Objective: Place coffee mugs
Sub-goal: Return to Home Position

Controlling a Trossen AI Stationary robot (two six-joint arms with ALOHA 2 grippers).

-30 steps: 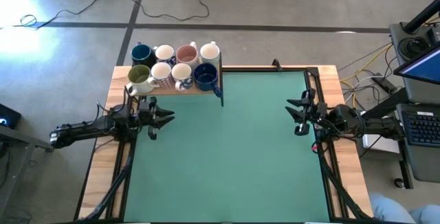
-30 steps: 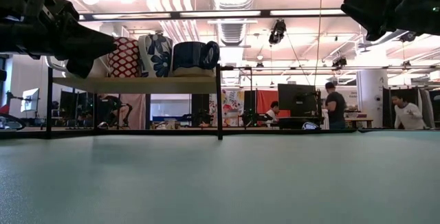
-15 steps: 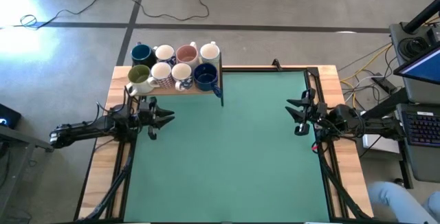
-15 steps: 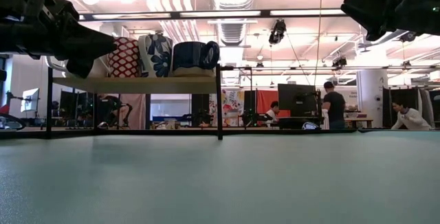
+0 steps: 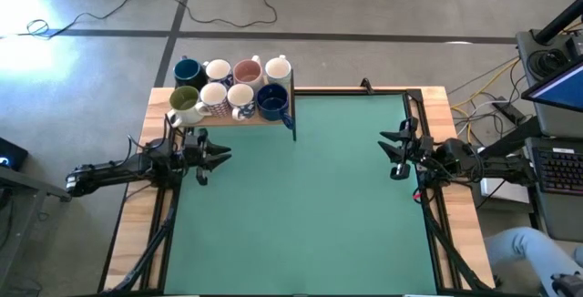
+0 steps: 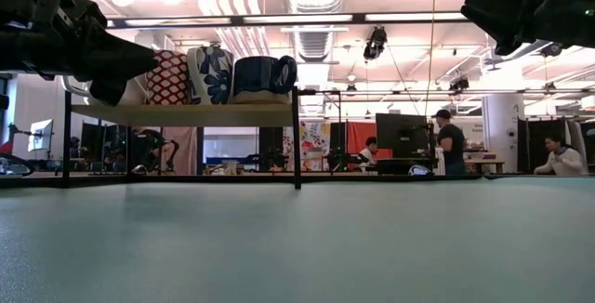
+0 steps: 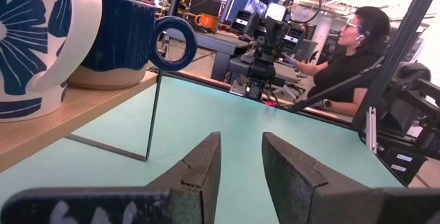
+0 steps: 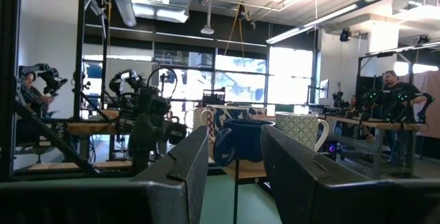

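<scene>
Several coffee mugs stand upright in two rows on a raised wooden shelf (image 5: 232, 115) at the table's far left corner. Among them are a dark blue mug (image 5: 272, 99), an olive-green one (image 5: 185, 98) and a pink-inside one (image 5: 247, 71). My left gripper (image 5: 214, 158) hovers open just near of the shelf and points toward the table's right. Its wrist view shows the dark blue mug (image 7: 124, 31) and a blue-flowered white mug (image 7: 34, 38) close by. My right gripper (image 5: 393, 151) hovers open at the right edge, facing left, with nothing between its fingers.
The green mat (image 5: 301, 206) spreads between the two arms. The shelf stands on thin black legs (image 6: 297, 140). Black frame rails (image 5: 426, 197) run along the table's sides. A person's leg (image 5: 537, 251) shows off the near right corner, and people (image 7: 350, 52) sit beyond the table.
Both arms and the mugs have kept still. A person off the table's near right corner has come farther into the high view.
</scene>
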